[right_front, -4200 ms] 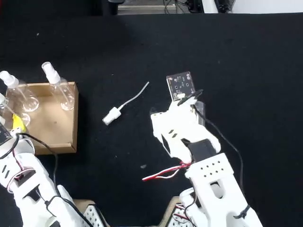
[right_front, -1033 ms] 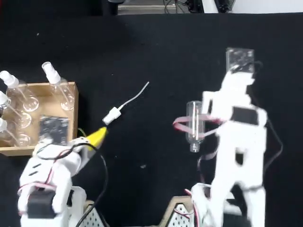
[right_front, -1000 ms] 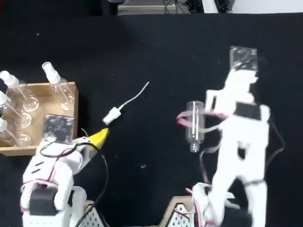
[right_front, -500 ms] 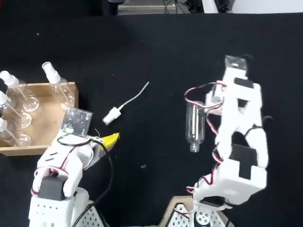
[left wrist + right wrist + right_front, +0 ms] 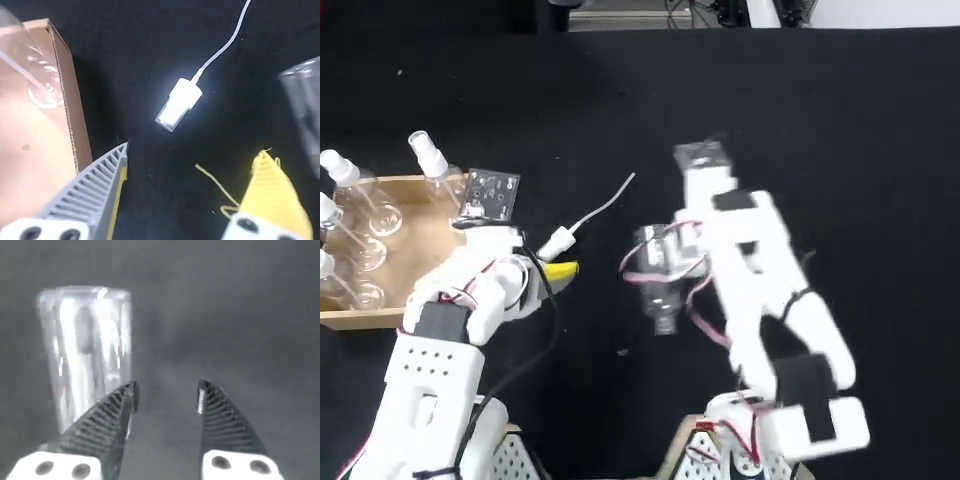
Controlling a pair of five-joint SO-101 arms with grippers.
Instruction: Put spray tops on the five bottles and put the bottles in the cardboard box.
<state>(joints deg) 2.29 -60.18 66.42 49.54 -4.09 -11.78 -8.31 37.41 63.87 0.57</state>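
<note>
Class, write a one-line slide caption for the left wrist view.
Open left gripper near the loose spray top on the table, cardboard box alongside.

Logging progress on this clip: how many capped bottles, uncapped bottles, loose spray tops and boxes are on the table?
Bottles with spray tops: 4
Bottle without a top: 1
Loose spray top: 1
Cardboard box: 1
Total: 7

Black cloth (image 5: 840, 110) covers the table; past the cloth's far edge, dark cables (image 5: 720, 12) trail beside something white (image 5: 880, 10).
</note>
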